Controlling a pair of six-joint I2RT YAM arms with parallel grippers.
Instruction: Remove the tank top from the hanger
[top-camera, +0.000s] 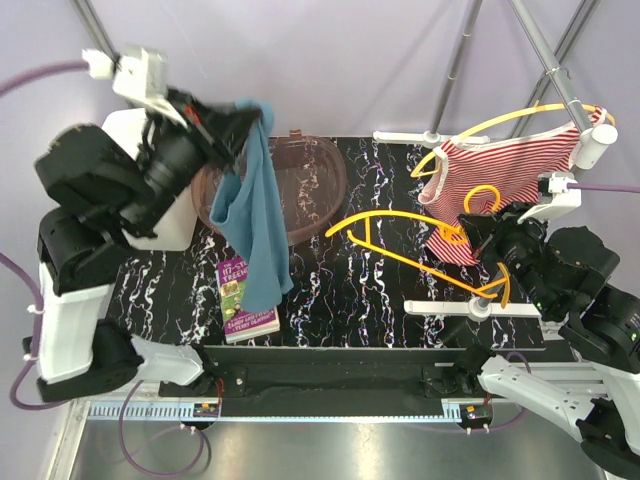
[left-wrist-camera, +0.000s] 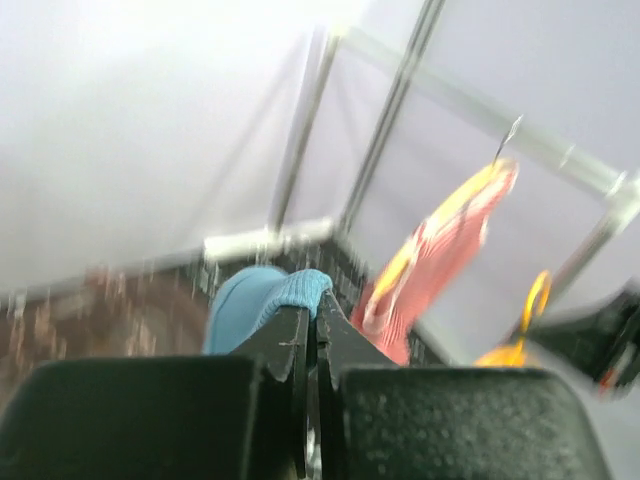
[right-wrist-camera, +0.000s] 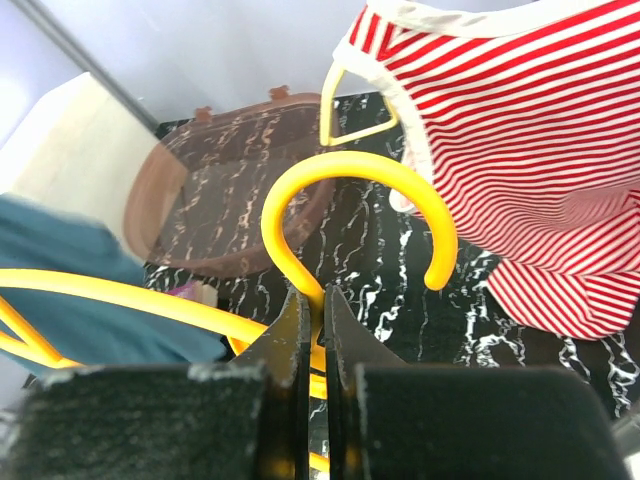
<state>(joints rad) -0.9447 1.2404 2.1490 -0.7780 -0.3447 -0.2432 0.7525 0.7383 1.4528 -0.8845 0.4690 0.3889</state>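
While left hand (left-wrist-camera: 310, 315) grips tank top (top-camera: 255, 220), right hand (right-wrist-camera: 312, 300) grips hanger (right-wrist-camera: 350, 162) over marbled table (top-camera: 380, 180)

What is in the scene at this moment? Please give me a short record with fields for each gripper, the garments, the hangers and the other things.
left gripper: shut on the blue tank top, which is held up and hangs free
right gripper: shut on the yellow hanger, just below its hook
yellow hanger: bare
striped tank top: on a second hanger, far right
brown bin: behind the blue tank top
book: flat on the table
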